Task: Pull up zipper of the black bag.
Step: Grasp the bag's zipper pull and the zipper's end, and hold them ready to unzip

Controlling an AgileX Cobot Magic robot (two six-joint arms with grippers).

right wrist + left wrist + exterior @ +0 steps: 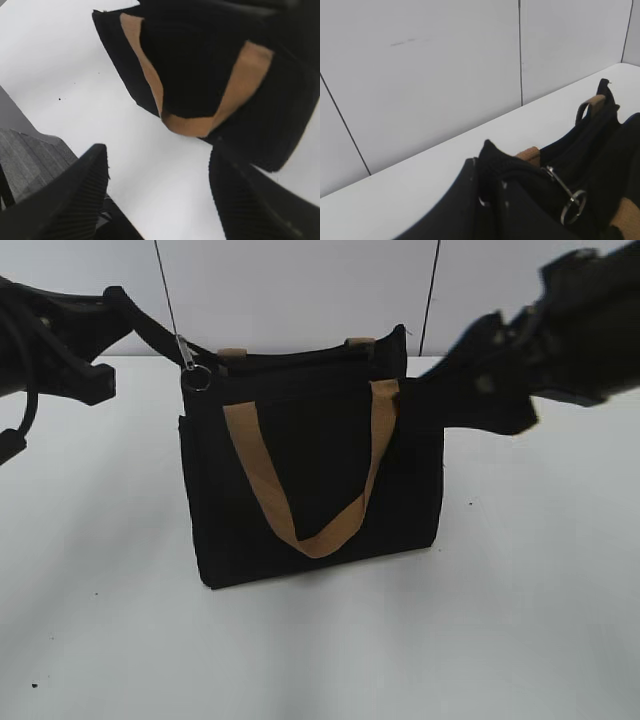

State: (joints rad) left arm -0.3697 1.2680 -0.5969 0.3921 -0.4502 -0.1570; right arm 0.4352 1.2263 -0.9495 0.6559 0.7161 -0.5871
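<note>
We see the black bag (310, 490) upright mid-desk (100, 620), the zipper (195, 368) pull and ring at its top left corner, so we judge the closing still to be done. Our left fingers (490, 205) pinch the bag's left top edge beside it. Our right fingers (160, 195) are spread, holding nothing.

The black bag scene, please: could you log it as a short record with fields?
bag: black bag upright on the white table
handles: tan strap handle hangs down the front in a V; a second shows at the back edge
zipper: silver pull tab and ring at the bag's top left corner
left pincer: at that corner beside the ring; closed on the bag's top edge
right pincer: open, at the bag's right side, gripping nothing
</note>
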